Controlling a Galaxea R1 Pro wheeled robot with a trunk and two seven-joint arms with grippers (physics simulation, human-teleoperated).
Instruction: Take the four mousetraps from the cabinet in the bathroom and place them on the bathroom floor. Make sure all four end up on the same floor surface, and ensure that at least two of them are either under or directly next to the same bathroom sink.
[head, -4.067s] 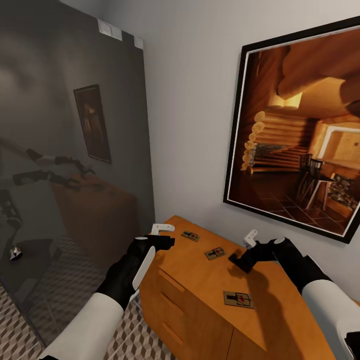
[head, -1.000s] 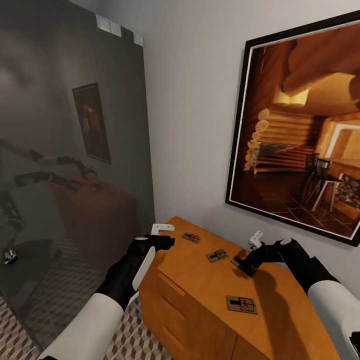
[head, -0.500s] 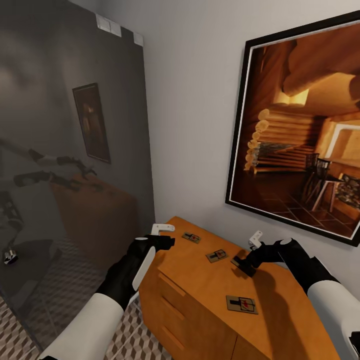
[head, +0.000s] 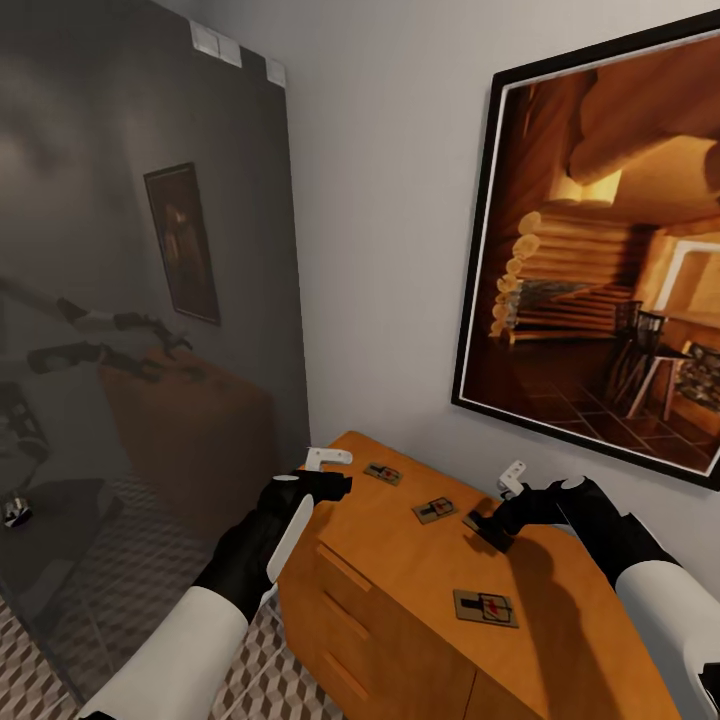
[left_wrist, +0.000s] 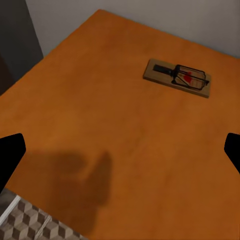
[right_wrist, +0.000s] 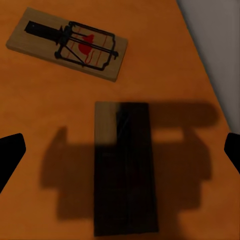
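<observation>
Four mousetraps lie on the flat top of the orange-brown cabinet. One mousetrap is near the back left corner, another mid-top, a third nearer the front. The fourth lies in shadow just under my right gripper. That gripper is open, hovering above the shadowed mousetrap with a lit mousetrap beyond it. My left gripper is open at the cabinet's left corner; its wrist view shows a mousetrap ahead and nothing between the fingers.
A dark glass panel stands close on the left, reflecting the arms. A large framed picture hangs on the wall behind the cabinet. Cube-patterned bathroom floor shows at lower left, beside the cabinet's drawer fronts.
The whole picture has shifted slightly since the earliest frame, so the camera moved. Over the last second both arms and the traps hold their places.
</observation>
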